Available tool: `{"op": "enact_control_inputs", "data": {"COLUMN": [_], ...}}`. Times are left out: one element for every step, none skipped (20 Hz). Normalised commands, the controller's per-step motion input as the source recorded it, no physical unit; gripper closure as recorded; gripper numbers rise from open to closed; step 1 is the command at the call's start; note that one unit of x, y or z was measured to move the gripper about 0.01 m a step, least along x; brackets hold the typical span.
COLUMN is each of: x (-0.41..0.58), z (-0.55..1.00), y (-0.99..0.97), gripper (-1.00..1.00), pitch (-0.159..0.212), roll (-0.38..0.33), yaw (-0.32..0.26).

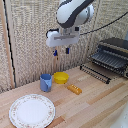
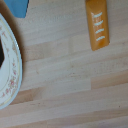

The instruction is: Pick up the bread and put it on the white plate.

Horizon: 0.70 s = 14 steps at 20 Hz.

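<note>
Nearest the exterior camera, the white dish [image 1: 32, 110] lies flat at the lower left of the frame on the pale wooden bench [image 1: 95, 102], with nothing on it. Beyond it stand a blue cup [image 1: 46, 82] and, just beside that, a small yellow bowl [image 1: 61, 77]. My loaf [image 1: 74, 89] rests on the bench near the frame's middle, just to the lower right of the bowl and well apart from the dish. A dark toaster oven [image 1: 111, 56] sits at the right edge. My gripper [image 1: 61, 51] hangs high in the upper middle, above the bowl, jaws parted and holding nothing. From my wrist camera I see the bread [image 2: 97, 23], the dish rim [image 2: 14, 75] and a corner of the cup [image 2: 16, 7].
</note>
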Motion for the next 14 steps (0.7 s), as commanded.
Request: {"op": "enact_control_inputs", "data": {"x": [-0.511,-0.446,-0.446,-0.423,-0.431,-0.429,-0.406,-0.371,-0.314,-0.191,-0.020,0.000,0.011,0.023], "z": [-0.29,-0.42,-0.42,-0.43,-0.42,-0.43,-0.42,-0.42,-0.43,-0.45,-0.45,-0.45,-0.45,-0.47], "y": [-0.10,-0.62,-0.62,-0.61,-0.59,-0.60,-0.58,-0.57,-0.56,-0.52,-0.44,-0.35,-0.29,-0.24], "gripper": [-1.00,-1.00,-1.00,-1.00,-1.00,-1.00,-1.00,-1.00,-1.00,-1.00,-1.00,-1.00,-1.00,-1.00], "pitch": [-0.007,0.000,0.000,0.000,0.000,0.000,0.000,0.001,0.008,0.014,0.012,0.006,0.002,0.003], "roll": [0.000,0.000,0.000,0.000,0.000,0.000,0.000,0.000,0.000,0.000,0.000,0.000,0.000,-0.015], "yaw": [-0.075,0.000,0.000,0.002,0.011,0.017,0.019,0.020,0.027,0.049,0.083,0.108,0.142,0.161]}}
